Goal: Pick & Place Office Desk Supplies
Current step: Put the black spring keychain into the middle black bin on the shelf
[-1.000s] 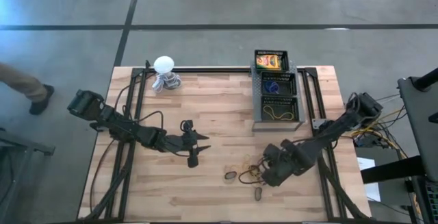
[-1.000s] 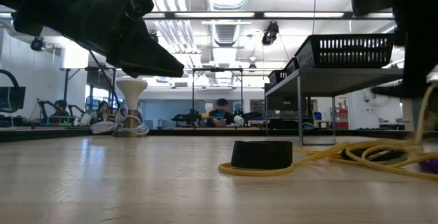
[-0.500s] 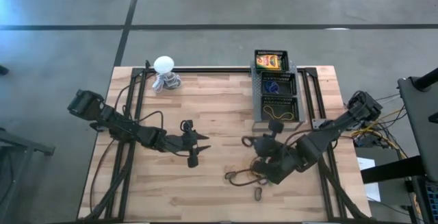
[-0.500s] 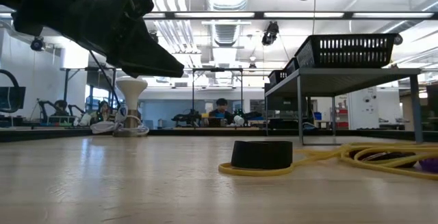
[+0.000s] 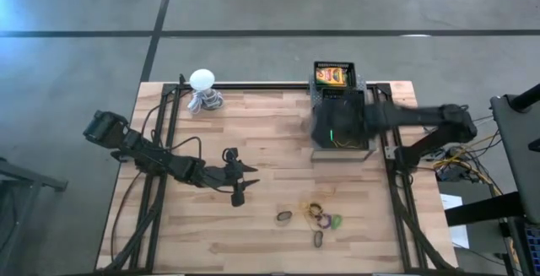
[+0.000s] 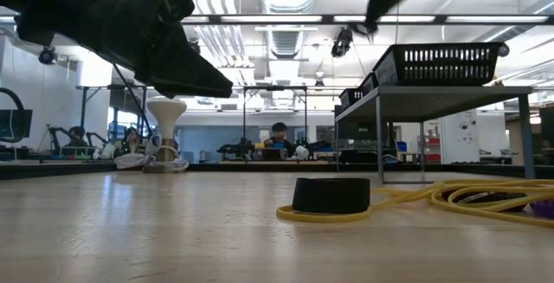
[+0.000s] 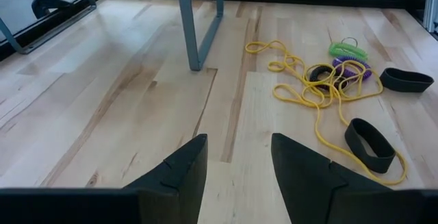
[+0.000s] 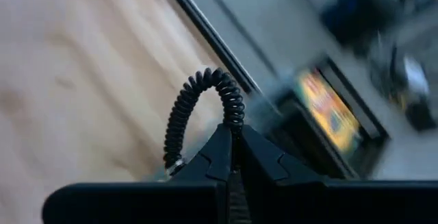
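Coiled black ring clamped in my right gripper (image 8: 233,138), carried over the tray rack

I hold the black coiled ring (image 8: 198,107) in closed jaws above the black tray rack (image 5: 342,99) at the worktop's far edge, presumably to drop it in a bin. Near the near edge lie two black bands (image 7: 369,144), one yellow rubber-band tangle (image 7: 308,80), one green ring (image 7: 348,48), one purple. My left gripper (image 7: 236,172) waits open, mid-worktop.

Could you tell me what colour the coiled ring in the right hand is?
Black, clearest in the right wrist view: coiled ring.
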